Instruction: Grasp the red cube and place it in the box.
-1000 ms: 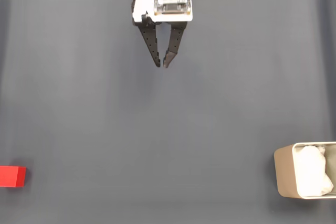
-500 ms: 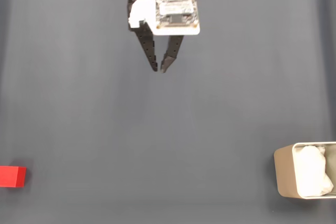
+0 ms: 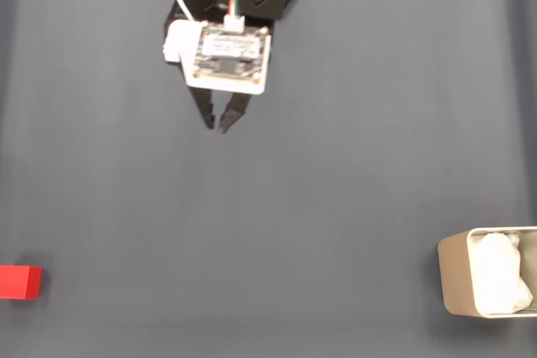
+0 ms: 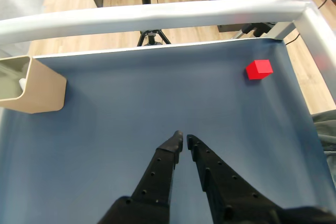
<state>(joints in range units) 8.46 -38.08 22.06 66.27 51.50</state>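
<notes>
I see the gripper [image 3: 216, 124] in the fixed view hanging over the far part of the dark grey surface [image 3: 336, 165], a little left of the middle, with its two black fingers pointing toward the near edge. The fingertips are close together with a thin gap between them, and nothing is held. A white board with a circuit on it sits on top of the wrist, and a white cable loops up from it to the black arm at the far edge.

The red cube [image 3: 20, 282] lies at the left edge of the fixed view, near the bottom, well apart from the gripper and partly cut by the frame. The box [image 3: 457, 287] stands at the right edge on the near side, beige with rounded corners, with crumpled white lining showing inside. Cube and box sit at opposite sides of the surface.

In the wrist view the gripper [image 4: 183, 139] reaches up from the bottom, tips almost touching. The red cube [image 4: 259, 69] rests on the blue-grey surface [image 4: 131, 108] at the upper right, close to the metal rail, and the box [image 4: 39, 88] is at the left edge. Beyond the rail I see a wooden floor and a tripod foot.
</notes>
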